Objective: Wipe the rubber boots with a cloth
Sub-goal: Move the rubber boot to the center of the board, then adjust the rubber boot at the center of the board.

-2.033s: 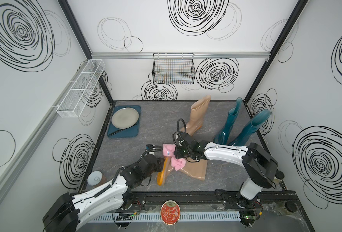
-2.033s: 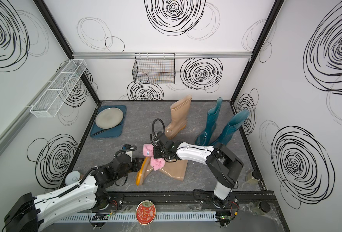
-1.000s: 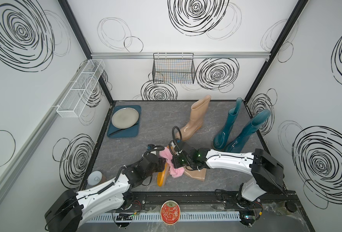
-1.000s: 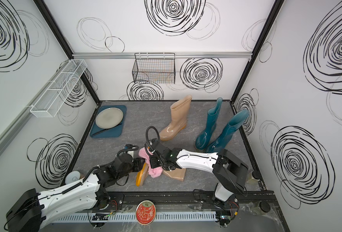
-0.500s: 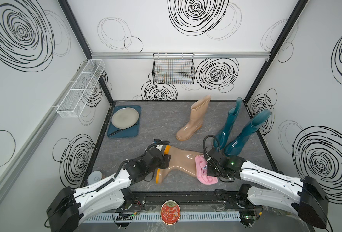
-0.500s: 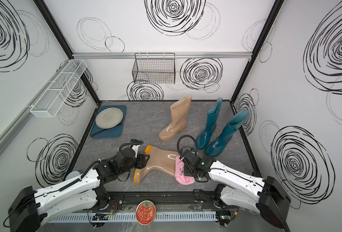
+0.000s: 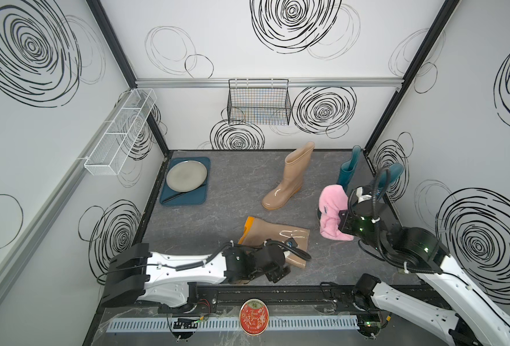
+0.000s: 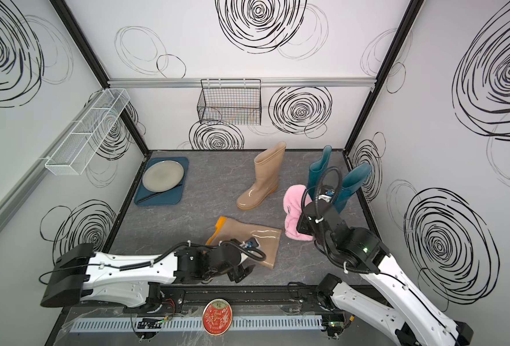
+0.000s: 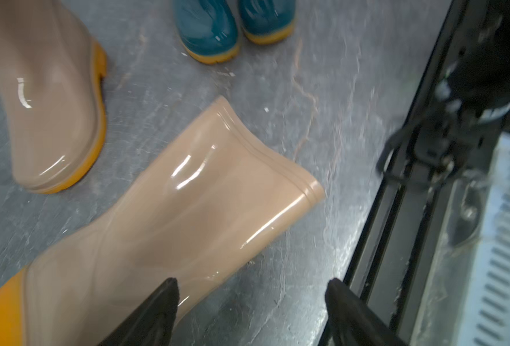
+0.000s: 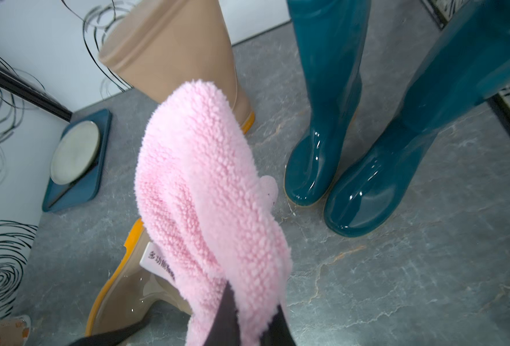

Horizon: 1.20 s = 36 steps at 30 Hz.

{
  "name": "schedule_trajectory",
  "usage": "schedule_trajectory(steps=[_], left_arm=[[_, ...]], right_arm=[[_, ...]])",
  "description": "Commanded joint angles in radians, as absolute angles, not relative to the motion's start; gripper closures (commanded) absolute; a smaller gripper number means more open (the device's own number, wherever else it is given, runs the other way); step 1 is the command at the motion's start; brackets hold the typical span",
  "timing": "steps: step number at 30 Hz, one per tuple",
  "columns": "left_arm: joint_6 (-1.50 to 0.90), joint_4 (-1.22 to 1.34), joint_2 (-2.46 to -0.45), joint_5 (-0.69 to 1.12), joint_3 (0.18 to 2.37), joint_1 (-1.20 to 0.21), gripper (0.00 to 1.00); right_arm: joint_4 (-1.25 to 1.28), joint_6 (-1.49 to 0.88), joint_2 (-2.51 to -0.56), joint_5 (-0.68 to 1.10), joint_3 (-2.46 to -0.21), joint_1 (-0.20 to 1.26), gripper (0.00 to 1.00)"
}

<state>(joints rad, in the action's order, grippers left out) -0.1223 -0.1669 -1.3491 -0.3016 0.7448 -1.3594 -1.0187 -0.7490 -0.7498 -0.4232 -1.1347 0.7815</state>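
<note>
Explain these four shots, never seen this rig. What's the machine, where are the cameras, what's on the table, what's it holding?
The machine is two white robot arms, a left arm and a right arm, mounted along the near edge of a grey table. Each ends in a two-fingered claw.

The two wide pictures come from one camera head overhead, looking down on everything. The two close-ups come from cameras on the wrists, looking out past each claw's fingers.

On the table are a tan boot lying on its side, a tan boot standing, two teal boots standing together, and a blue tray carrying a grey plate.

The right claw is shut on a fluffy pink cloth, held up near the teal boots. The left claw is open and empty, close to the lying boot.
</note>
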Motion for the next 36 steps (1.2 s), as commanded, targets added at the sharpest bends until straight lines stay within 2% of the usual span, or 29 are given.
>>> schedule_trajectory(steps=[1,7,10,16,21,23,30,36], left_arm=[[0.050,-0.126,-1.445,-0.384,0.804,-1.405,0.17],[0.152,-0.101,-1.658,-0.412,0.911,-1.411,0.17],[0.172,-0.110,-1.730,-0.407,0.954,-1.405,0.20],[0.186,-0.146,-1.818,-0.403,0.987,-1.378,0.45],[0.186,-0.152,-1.829,-0.459,1.011,-1.356,0.86],[0.187,-0.164,-1.805,-0.494,1.030,-1.351,0.99],[0.146,-0.230,-1.569,-0.529,1.120,-1.356,1.00],[0.081,-0.169,-1.441,-0.492,1.161,-1.347,1.00]], right_arm=[[-1.079,-0.667,-0.719,-0.456,-1.176,0.772,1.00],[-1.106,-0.660,-0.663,-0.464,-1.203,0.770,1.00],[-1.110,-0.661,-0.630,-0.459,-1.202,0.770,1.00],[-1.139,-0.668,-0.588,-0.475,-1.221,0.771,1.00],[-1.139,-0.673,-0.577,-0.469,-1.221,0.770,1.00],[-1.139,-0.675,-0.574,-0.469,-1.223,0.772,1.00],[-1.130,-0.678,-0.521,-0.484,-1.239,0.771,1.00],[-1.062,-0.638,-0.512,-0.451,-1.245,0.770,1.00]])
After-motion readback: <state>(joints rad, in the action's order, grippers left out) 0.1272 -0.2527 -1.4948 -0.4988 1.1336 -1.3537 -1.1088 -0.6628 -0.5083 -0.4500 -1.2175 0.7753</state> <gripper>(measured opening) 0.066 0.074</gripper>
